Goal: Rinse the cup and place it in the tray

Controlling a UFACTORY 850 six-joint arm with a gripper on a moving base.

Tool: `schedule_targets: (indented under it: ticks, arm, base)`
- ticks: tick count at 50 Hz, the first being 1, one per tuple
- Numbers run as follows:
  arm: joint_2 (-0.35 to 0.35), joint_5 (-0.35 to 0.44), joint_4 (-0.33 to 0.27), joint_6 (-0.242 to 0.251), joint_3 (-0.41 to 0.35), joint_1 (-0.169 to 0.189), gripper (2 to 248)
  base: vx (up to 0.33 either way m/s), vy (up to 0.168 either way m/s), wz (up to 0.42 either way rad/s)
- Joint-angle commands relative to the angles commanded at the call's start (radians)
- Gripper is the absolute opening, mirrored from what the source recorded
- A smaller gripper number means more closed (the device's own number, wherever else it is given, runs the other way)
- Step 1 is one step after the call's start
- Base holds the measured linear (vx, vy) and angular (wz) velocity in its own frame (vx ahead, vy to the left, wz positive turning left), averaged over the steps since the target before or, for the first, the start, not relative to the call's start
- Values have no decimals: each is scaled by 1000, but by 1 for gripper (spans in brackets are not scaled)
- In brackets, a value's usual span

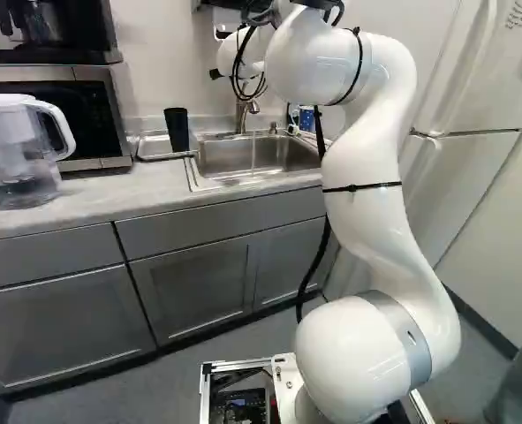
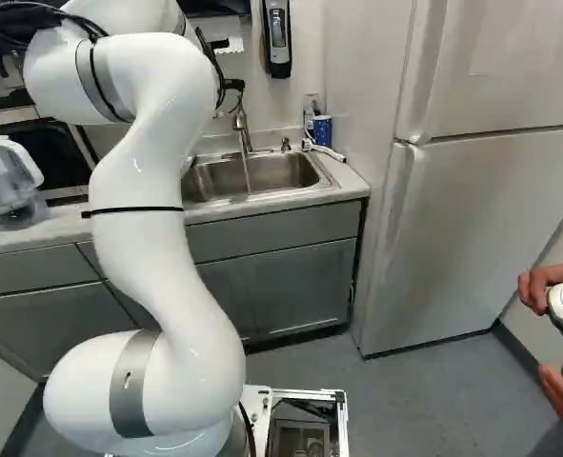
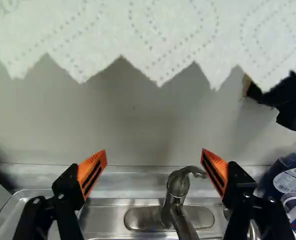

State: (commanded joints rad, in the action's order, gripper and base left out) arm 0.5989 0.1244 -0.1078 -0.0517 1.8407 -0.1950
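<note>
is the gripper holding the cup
No, the gripper stands open in the wrist view while the black cup stands in the tray beside the sink.

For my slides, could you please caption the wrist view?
Open, black two-fingered end effector facing a silver metal faucet and white, jagged-edged paper towel.

We see grey cabinets (image 1: 190,283) under a pale countertop (image 1: 119,194), set against a light wall (image 1: 150,62). A dark-fronted microwave (image 1: 94,106) stands at the left of the left base view, a clear pitcher (image 1: 18,159) near it. Past the counter's other end we have a white fridge (image 2: 491,219) — two doors, one above the other — on grey floor (image 2: 424,390). In the wrist view, a toothed shadow (image 3: 122,85) falls across the wall.
</note>
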Motion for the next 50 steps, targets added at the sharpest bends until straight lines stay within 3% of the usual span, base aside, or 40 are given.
schedule_targets:
  ticks: [50]
  arm:
    - [0, -15, 0, 0, 0, 0, 247]
  base:
    - [0, 0, 0]
